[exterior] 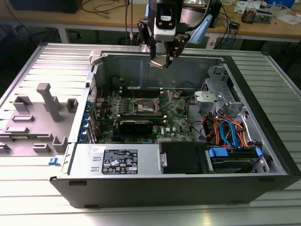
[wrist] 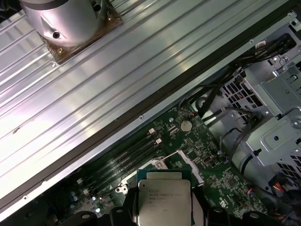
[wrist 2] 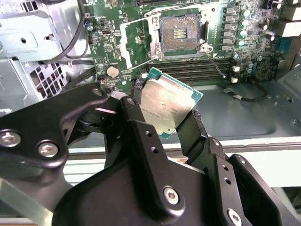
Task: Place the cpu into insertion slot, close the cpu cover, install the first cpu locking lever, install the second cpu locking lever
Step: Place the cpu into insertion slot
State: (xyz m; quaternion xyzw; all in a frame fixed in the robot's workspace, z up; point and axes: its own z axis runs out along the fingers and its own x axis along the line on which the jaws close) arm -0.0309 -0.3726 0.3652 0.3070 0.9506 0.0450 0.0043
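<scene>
Step in hand: the first one, placing the cpu. Nothing is seated yet.

I am pinching the cpu (wrist 2: 167, 106) in my pincer (exterior: 160, 60), one finger pressing on each of two opposite edges. In the second wrist view the chip is sitting tilted, one corner raised and its silvery lid facing the camera.

I am hanging high over the open computer case (exterior: 141, 162), which is lying on its side on the ribbed desk (exterior: 28, 197). In the exterior view I am holding above the far wall of the case. The chip is well apart from the board and touching nothing but my fingers.

The insertion slot (wrist 2: 180, 33) is lying bare on the green motherboard (exterior: 174, 115), its dark centre showing, toward the exterior view's left of the board and nearer than I am. A thin silver frame (wrist 2: 123, 44) is lying just beside the socket. I am taking it for the cpu cover, swung back, though I cannot be sure. I cannot make out the two locking levers with any certainty.

Judgement: seating calls for bringing the chip over the socket, levelling it flat, squaring its edges to the rim, and lowering gently. A tilted or skewed entry is risking the socket contacts.
</scene>
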